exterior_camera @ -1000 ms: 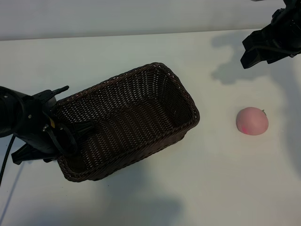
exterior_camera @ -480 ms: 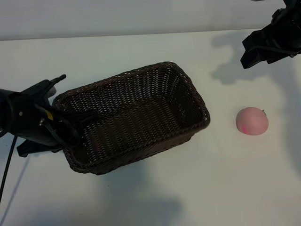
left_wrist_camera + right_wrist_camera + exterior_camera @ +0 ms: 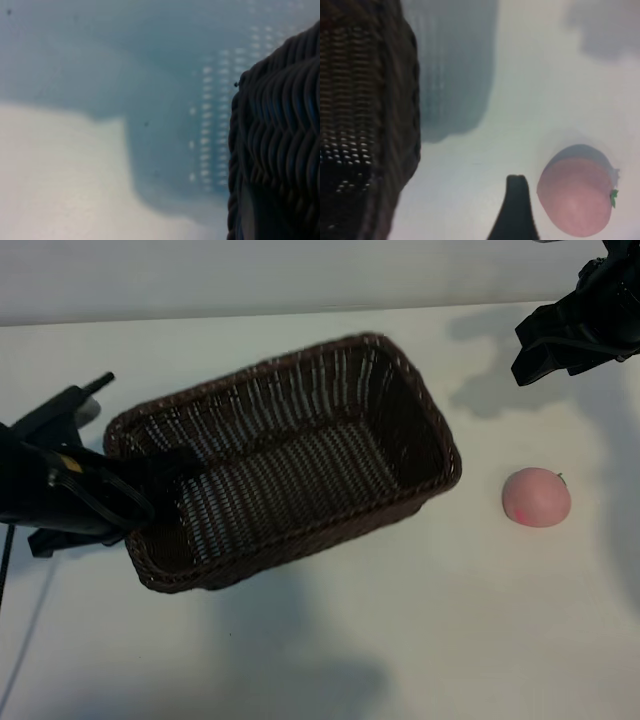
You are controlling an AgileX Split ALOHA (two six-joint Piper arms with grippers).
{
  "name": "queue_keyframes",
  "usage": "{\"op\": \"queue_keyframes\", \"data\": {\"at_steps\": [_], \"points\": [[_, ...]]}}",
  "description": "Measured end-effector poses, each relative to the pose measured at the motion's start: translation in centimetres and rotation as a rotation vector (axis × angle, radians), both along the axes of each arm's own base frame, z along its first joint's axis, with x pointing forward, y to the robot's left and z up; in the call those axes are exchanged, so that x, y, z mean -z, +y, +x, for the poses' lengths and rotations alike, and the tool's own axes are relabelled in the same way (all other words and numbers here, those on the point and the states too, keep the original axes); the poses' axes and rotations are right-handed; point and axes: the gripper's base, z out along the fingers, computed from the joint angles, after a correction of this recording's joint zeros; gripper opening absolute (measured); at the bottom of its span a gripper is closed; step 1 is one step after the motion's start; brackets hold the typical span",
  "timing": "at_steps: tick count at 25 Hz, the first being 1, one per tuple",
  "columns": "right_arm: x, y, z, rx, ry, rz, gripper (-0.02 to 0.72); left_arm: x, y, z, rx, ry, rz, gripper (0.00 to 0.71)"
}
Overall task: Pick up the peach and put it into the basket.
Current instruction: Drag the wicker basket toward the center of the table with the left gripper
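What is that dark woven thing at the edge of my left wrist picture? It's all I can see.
Observer: A brown wicker basket. The left gripper clamps its short end wall, one finger inside.
Operator: Anything in it?
Observer: No, it's empty. The peach lies on the table to the basket's right, apart from it.
Operator: And the other arm?
Observer: The right gripper hangs open beyond the peach, touching nothing.
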Motion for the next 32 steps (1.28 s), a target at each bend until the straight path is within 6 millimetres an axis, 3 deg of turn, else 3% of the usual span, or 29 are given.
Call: {"op": "queue_keyframes", "data": {"at_steps": [6, 13, 21, 32], "points": [[0.0, 0.0, 0.0, 0.000, 0.000, 0.000, 0.585, -1.8, 0.9, 1.6, 0.066, -0.050, 0.015, 0.160], [0.0, 0.0, 0.0, 0.000, 0.000, 0.000, 0.585, -5.5, 0.8, 6.1, 0.164, -0.088, 0.060, 0.160], [0.0, 0.0, 0.0, 0.000, 0.000, 0.001, 0.585, -4.1, -0.2, 10.1, 0.244, -0.039, 0.081, 0.160], [0.0, 0.0, 0.0, 0.000, 0.000, 0.001, 0.585, -0.5, -3.8, 13.8, 0.325, 0.004, 0.085, 0.160]]}}
